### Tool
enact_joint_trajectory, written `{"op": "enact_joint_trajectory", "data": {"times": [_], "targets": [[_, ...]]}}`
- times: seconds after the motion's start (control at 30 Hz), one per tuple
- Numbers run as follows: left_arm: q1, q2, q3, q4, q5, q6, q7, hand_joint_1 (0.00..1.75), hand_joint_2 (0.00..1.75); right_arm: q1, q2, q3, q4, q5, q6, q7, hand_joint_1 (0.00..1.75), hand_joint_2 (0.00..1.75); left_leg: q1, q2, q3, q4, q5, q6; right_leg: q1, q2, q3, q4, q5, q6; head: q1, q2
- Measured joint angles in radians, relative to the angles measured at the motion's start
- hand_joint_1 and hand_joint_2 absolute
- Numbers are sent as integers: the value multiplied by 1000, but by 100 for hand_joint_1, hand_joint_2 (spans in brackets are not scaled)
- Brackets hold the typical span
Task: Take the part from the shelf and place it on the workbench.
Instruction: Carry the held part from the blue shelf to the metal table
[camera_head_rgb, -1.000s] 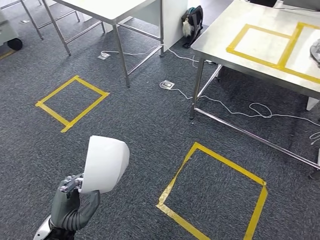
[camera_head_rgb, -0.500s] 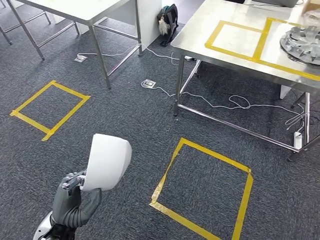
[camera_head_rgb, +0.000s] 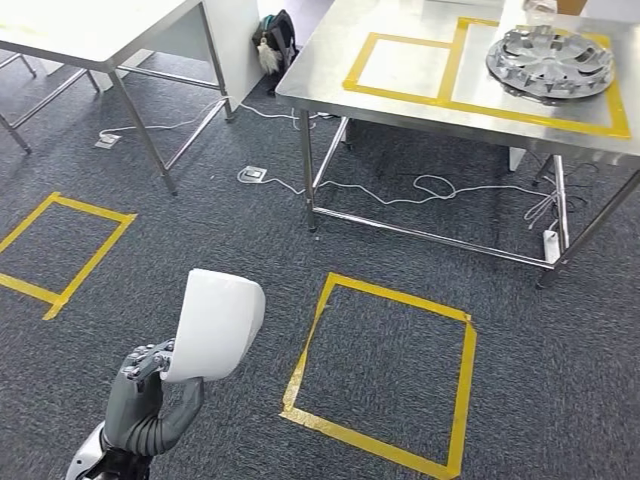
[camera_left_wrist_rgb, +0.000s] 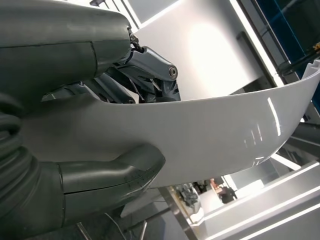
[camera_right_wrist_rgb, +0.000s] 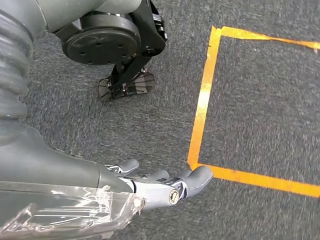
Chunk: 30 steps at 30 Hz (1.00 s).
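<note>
My left hand (camera_head_rgb: 143, 395) holds a white curved plastic part (camera_head_rgb: 216, 325) low at the left of the head view, above the carpet. In the left wrist view the thumb (camera_left_wrist_rgb: 113, 175) and the darker fingers (camera_left_wrist_rgb: 151, 75) clamp the white part (camera_left_wrist_rgb: 211, 135) from both sides. The steel workbench (camera_head_rgb: 423, 105) stands ahead at the upper right, marked with yellow tape rectangles (camera_head_rgb: 400, 65). My right hand (camera_right_wrist_rgb: 162, 185) hangs over the carpet, fingers straight and apart, holding nothing.
A silver wheel cover (camera_head_rgb: 549, 60) lies in the right tape rectangle on the workbench. A yellow tape square (camera_head_rgb: 381, 370) marks the floor before it, another (camera_head_rgb: 56, 245) at the left. Cables (camera_head_rgb: 423, 190) run under the bench. A white table (camera_head_rgb: 98, 35) stands far left.
The camera has turned right: the workbench has slid left and more fully into view, with the wheel cover now whole. My left hand still holds the white part the same way.
</note>
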Motion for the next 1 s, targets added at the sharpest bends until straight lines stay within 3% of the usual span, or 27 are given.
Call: {"op": "enact_joint_trajectory", "data": {"times": [0.03,0.1,0.17,0.23,0.33,0.37,0.4,0.43,0.53,0.6,0.7,0.77,0.87,0.9,0.93,1.0], "targets": [[-1,0,0,0,-2,-1,0,175,175,0,0,0,0,4,1,0,0,175,2,-16,26,-62,23,2,1,10,-2,3,-1,4,0,0],[-3,-1,0,0,-4,-1,0,175,175,0,0,-2,0,8,2,-1,0,175,2,-38,51,-121,32,8,2,26,-12,4,-3,16,0,0],[-5,-2,0,0,-4,-2,0,175,175,2,0,-3,0,9,3,-2,0,175,1,-25,53,-127,30,20,-1,35,-19,2,-5,28,0,0],[-7,-4,0,0,-5,-3,0,175,175,3,0,-5,0,13,4,-4,0,175,2,-9,57,-131,29,32,-1,7,-35,39,-30,36,4,0],[-6,-4,1,0,-7,-7,0,175,175,0,0,-7,0,22,11,-6,0,175,0,18,63,-132,22,42,-2,-50,-127,223,-116,44,8,0],[-6,-4,1,0,-8,-8,0,175,175,0,0,-8,0,25,14,-7,0,175,-2,27,67,-132,19,43,-2,-55,-155,273,-129,46,8,0],[-6,-4,1,0,-9,-10,0,175,175,0,0,-9,1,29,16,-7,0,175,-3,36,73,-131,14,43,-2,-58,-168,290,-124,47,8,0],[-6,-4,1,0,-11,-12,0,175,175,1,0,-10,1,33,18,-7,0,175,-3,44,80,-131,8,43,-2,-60,-159,267,-98,46,8,0],[-8,-5,1,0,-14,-15,0,175,175,1,0,-11,2,49,21,-6,0,175,-6,62,108,-131,-14,34,2,-92,-68,78,1,36,8,0],[-11,-5,1,0,-14,-16,0,175,175,1,0,-11,2,57,24,-5,0,175,-9,70,117,-131,-25,23,8,-104,-39,25,11,25,7,0],[-16,-5,1,0,-15,-18,0,175,175,2,0,-12,3,64,30,-2,0,175,-5,74,124,-129,-38,7,9,-84,-32,21,3,6,6,0],[-19,-5,1,0,-15,-19,0,175,175,2,0,-12,3,67,32,0,0,175,-3,53,93,-61,-69,-3,3,-71,-18,14,-2,-6,1,0],[-18,-5,0,1,-15,-19,0,175,175,0,0,-13,3,70,35,3,0,175,-1,30,-38,140,-124,-10,2,-49,0,13,-19,-14,-3,0],[-17,-5,0,1,-15,-19,0,175,175,0,0,-13,3,71,35,4,0,175,-1,28,-71,172,-114,-11,2,-39,9,13,-27,-14,-3,0],[-17,-5,0,1,-16,-20,0,175,175,0,0,-13,4,71,35,3,0,175,-1,27,-84,163,-81,-11,1,-29,20,13,-35,-13,-3,0],[-17,-4,0,2,-16,-21,0,175,175,0,0,-14,5,74,29,-2,0,175,0,15,-61,53,22,-8,-2,-8,42,12,-54,-6,-4,0]]}}
